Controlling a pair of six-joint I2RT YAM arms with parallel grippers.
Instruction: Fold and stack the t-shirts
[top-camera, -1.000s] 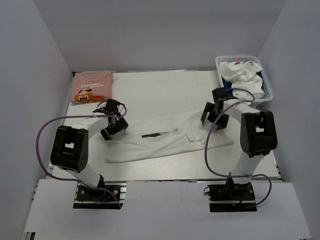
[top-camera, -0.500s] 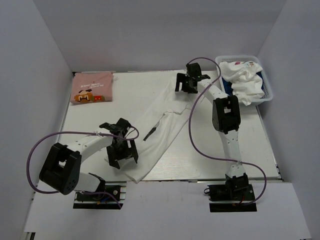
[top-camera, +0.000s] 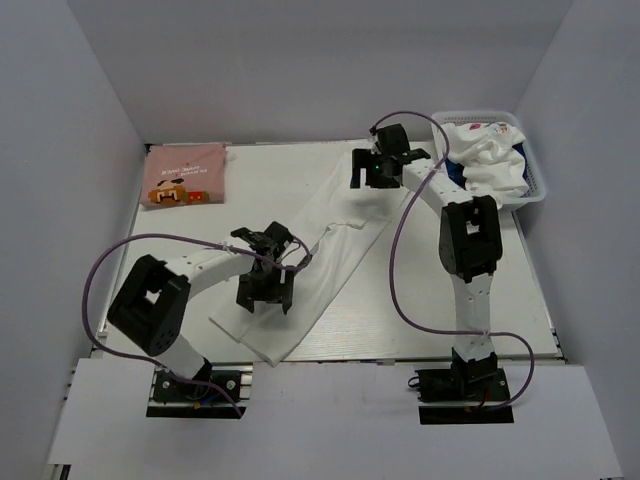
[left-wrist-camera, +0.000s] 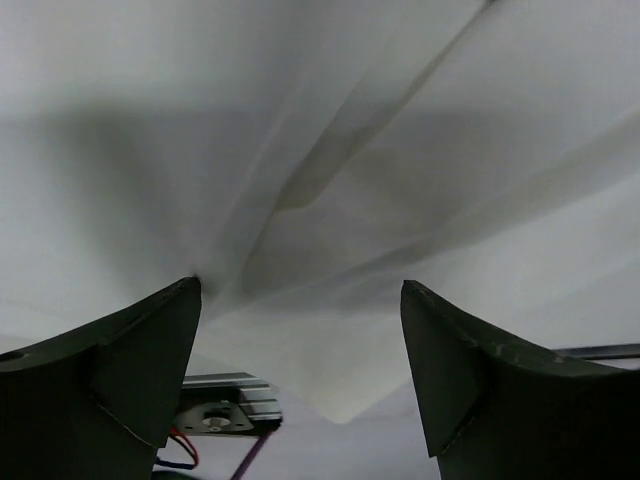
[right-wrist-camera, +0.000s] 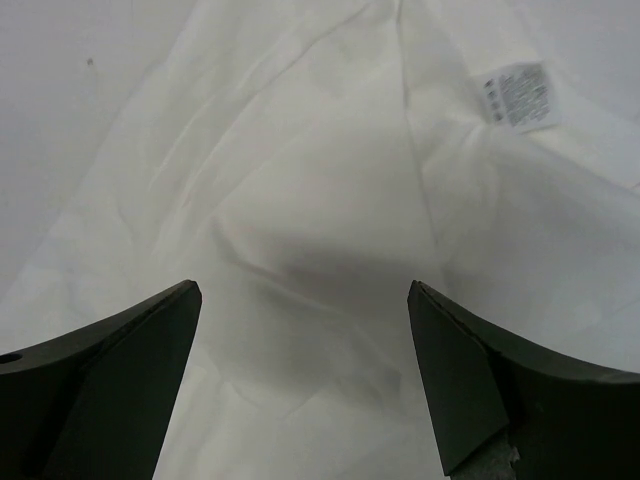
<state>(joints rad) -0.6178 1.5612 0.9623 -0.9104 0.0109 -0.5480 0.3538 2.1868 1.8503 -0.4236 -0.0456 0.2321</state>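
Mid-fold, the left hand (top-camera: 264, 292) and right hand (top-camera: 372, 172) hang released over the large plain white cloth t-shirt (top-camera: 335, 245) beneath them, so next probably means pinching its edges.

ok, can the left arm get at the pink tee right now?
Probably yes: the pink tee lies flat at the far left, nothing between it and the left hand, open over the white t-shirt.

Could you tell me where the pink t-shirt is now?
In the top external view, the pink cloth t-shirt with brown print lies at the far-left corner of the table, apart from the left claw.
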